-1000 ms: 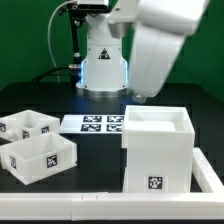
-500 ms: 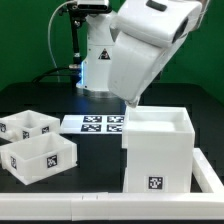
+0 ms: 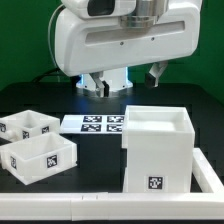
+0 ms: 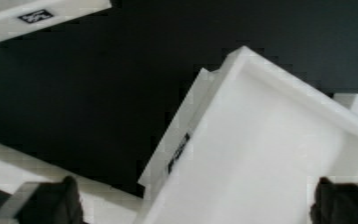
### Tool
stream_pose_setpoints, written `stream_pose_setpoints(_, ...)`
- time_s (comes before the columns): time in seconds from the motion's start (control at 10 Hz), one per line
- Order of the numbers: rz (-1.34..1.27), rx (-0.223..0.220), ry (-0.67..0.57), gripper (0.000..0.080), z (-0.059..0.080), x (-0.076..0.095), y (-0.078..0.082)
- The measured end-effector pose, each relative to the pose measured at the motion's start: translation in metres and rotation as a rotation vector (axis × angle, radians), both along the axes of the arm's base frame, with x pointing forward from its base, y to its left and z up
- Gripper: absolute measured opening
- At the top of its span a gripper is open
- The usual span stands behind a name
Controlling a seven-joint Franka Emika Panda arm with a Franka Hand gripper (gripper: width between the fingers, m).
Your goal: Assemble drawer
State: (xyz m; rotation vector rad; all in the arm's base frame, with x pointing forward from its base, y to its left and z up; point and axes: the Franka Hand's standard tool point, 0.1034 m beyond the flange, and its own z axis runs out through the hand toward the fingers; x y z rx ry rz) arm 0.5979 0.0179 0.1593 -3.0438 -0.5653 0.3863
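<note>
Exterior view:
- White arm housing [image 3: 125,40] is cut by the top edge and covers most of the base behind it.
- One end of the marker board [image 3: 92,124] is hidden behind the white plastic hollow cube shell [image 3: 157,150].
- The front small white single-compartment tray [image 3: 30,162] masks the rear tray's [image 3: 28,120] lower wall.

Wrist view:
- The shell [image 4: 274,150] runs out of frame. Its side tag [image 4: 178,150] is edge-on and unreadable.
- Gripper [image 4: 197,205]: the dark fingertips [image 4: 51,200] are blurred and clipped.
- A white tagged piece [image 4: 43,18] is clipped at a corner; cannot tell which part.
</note>
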Motion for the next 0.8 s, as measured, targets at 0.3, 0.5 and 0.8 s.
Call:
stream_pose_setpoints(0.3,-0.251,-0.051,-0.048,0.0649,-0.011,0.007,0.004)
stream_pose_setpoints(0.5,-0.417,-0.06,-0.125,0.0649,-0.035,0.009,0.007)
stream_pose_setpoints(0.8,-0.47,-0.025,-0.154,0.0649,-0.055,0.012,0.005)
